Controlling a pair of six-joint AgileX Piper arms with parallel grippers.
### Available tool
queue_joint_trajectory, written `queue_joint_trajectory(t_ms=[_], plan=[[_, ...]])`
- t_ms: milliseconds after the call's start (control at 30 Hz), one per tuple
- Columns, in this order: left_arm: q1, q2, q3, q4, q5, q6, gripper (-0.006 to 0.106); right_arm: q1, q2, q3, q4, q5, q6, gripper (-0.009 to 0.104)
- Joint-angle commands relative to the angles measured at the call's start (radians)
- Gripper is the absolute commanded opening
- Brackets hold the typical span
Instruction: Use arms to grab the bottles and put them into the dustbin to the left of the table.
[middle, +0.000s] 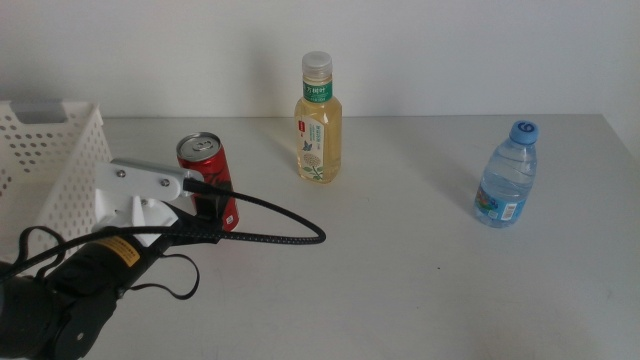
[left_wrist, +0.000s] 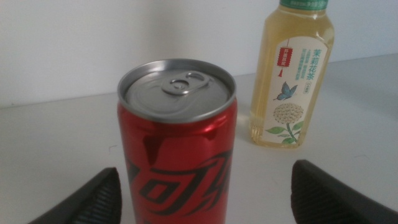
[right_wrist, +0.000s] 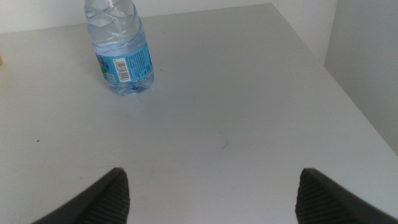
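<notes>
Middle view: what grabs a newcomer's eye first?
The red can at left-centre, with the left gripper open around it, beside the white dustbin. Then the tea bottle upright at the back and the water bottle alone on the right. The right gripper waits open, short of the water bottle.

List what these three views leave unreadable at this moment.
- Left gripper: in the middle view the arm's own mount and cable partly cover it.
- Red cola can: base cut off by the left wrist picture's edge.
- White perforated plastic dustbin: cropped at the middle view's edge.
- Right gripper: absent from the middle view.
</notes>
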Motion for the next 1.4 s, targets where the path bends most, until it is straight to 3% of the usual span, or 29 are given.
queue_joint_trajectory(t_ms=[0,767,833,933,1167,1200,1367], plan=[[-0.006,-0.008,-0.055,-0.001,-0.046,-0.010,0.093,0.003,-0.021,-0.002,-0.017,-0.070,-0.009,0.071],[-0.006,0.251,-0.316,-0.020,-0.038,0.005,0.090,0.003,-0.021,-0.002,-0.017,-0.070,-0.009,0.071],[-0.006,0.253,-0.322,-0.023,-0.030,0.005,0.083,0.003,-0.021,-0.002,-0.017,-0.070,-0.009,0.071],[-0.006,0.253,-0.324,-0.023,-0.020,0.003,0.063,0.003,-0.021,-0.002,-0.017,-0.070,-0.009,0.071],[-0.006,0.191,-0.324,-0.001,0.146,-0.043,0.003,0.003,-0.021,-0.002,-0.017,-0.070,-0.009,0.071],[-0.006,0.162,-0.324,0.014,0.190,-0.042,-0.002,0.003,-0.021,-0.002,-0.017,-0.070,-0.009,0.071],[-0.006,-0.010,-0.349,0.066,0.472,-0.049,-0.002,0.003,-0.021,-0.002,-0.017,-0.070,-0.009,0.071]])
